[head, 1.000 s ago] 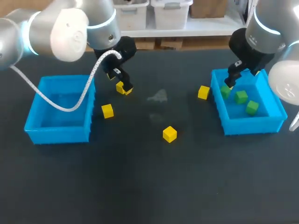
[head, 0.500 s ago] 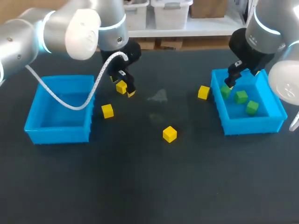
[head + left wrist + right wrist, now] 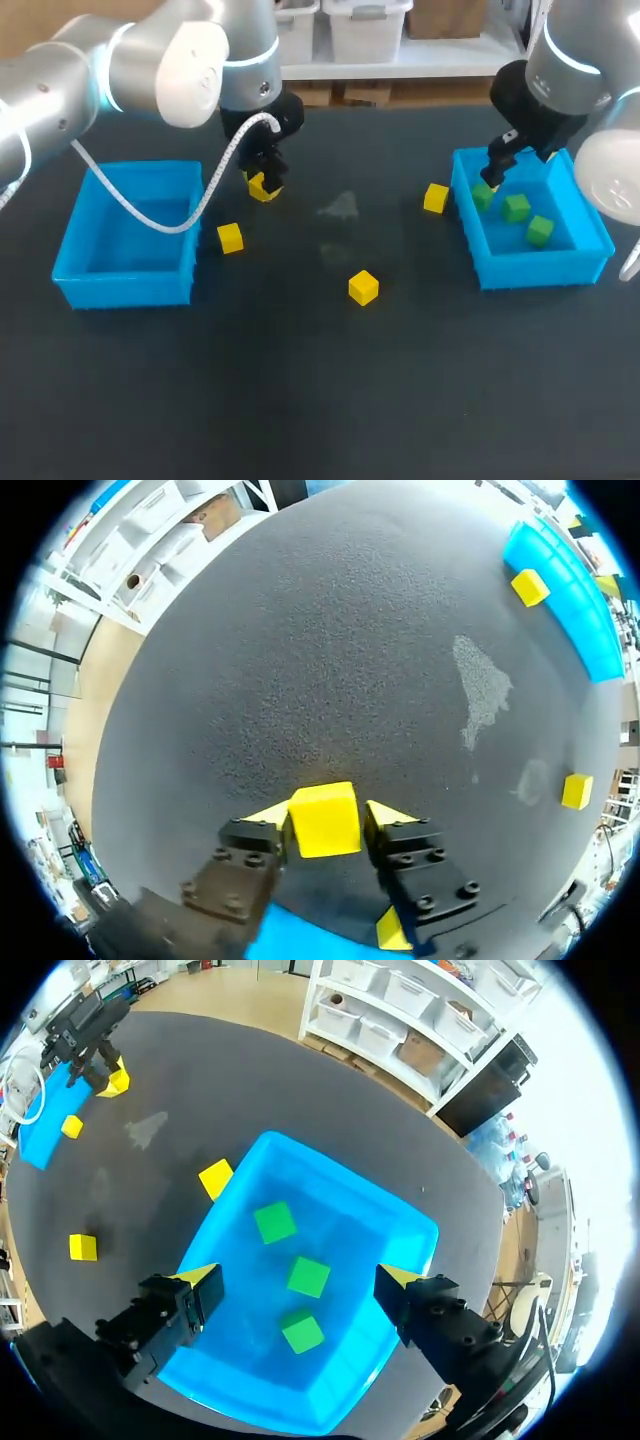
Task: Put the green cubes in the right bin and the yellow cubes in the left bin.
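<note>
My left gripper [image 3: 263,180] is down on the table just right of the left blue bin [image 3: 125,286]. In the left wrist view the left gripper [image 3: 328,818] is shut on a yellow cube [image 3: 322,822], with both yellow tips pressed against its sides. Three more yellow cubes lie loose: one [image 3: 230,237] by the left bin, one [image 3: 364,287] mid-table, one [image 3: 435,197] beside the right blue bin [image 3: 540,268]. My right gripper [image 3: 300,1278] hangs open over the right bin [image 3: 345,1175], which holds three green cubes [image 3: 274,1222] [image 3: 308,1276] [image 3: 302,1333].
The dark table has a pale scuffed patch [image 3: 340,207] between the bins. Beside my left gripper's finger in the left wrist view are the nearest loose yellow cube [image 3: 393,930] and a corner of the left bin [image 3: 300,942].
My left arm swung a little to the right over the yellow cube and its fingers came together on the cube's sides. The right arm has stayed where it was.
</note>
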You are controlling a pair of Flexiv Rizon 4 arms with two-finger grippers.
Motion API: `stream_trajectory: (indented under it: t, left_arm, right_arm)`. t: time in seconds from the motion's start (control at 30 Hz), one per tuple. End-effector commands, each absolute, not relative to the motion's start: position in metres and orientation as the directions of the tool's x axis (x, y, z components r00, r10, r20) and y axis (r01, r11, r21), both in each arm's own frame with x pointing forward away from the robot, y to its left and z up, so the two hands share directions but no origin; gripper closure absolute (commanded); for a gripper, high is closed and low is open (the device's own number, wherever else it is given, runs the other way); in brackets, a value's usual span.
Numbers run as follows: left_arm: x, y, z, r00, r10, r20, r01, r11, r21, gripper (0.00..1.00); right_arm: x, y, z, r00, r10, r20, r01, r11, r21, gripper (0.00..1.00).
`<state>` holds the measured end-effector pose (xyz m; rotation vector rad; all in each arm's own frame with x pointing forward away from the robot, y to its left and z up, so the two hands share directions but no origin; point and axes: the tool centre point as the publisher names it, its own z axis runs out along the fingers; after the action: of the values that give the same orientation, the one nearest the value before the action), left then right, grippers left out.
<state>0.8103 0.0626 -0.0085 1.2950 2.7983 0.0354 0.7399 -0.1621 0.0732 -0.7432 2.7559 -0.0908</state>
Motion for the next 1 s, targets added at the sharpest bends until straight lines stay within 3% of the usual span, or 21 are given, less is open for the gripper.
stream_trajectory:
  t: [0.03, 0.5, 1.0]
  left_arm:
    - [0.809, 0.064, -0.009, -0.647, 0.761, -0.044, 0.759, 0.649, 0.047, 1.00]
    - [0.807, 0.085, 0.046, -0.681, 0.714, -0.161, 0.721, 0.693, 0.022, 1.00]
    - [0.782, 0.169, 0.125, -0.750, 0.599, -0.280, 0.617, 0.786, 0.031, 1.00]
  right_arm:
    - [0.738, -0.163, 0.073, -0.826, -0.500, -0.259, -0.482, 0.866, -0.136, 0.00]
    - [0.738, -0.163, 0.073, -0.826, -0.500, -0.259, -0.482, 0.866, -0.136, 0.00]
    - [0.738, -0.163, 0.073, -0.826, -0.500, -0.259, -0.482, 0.866, -0.136, 0.00]
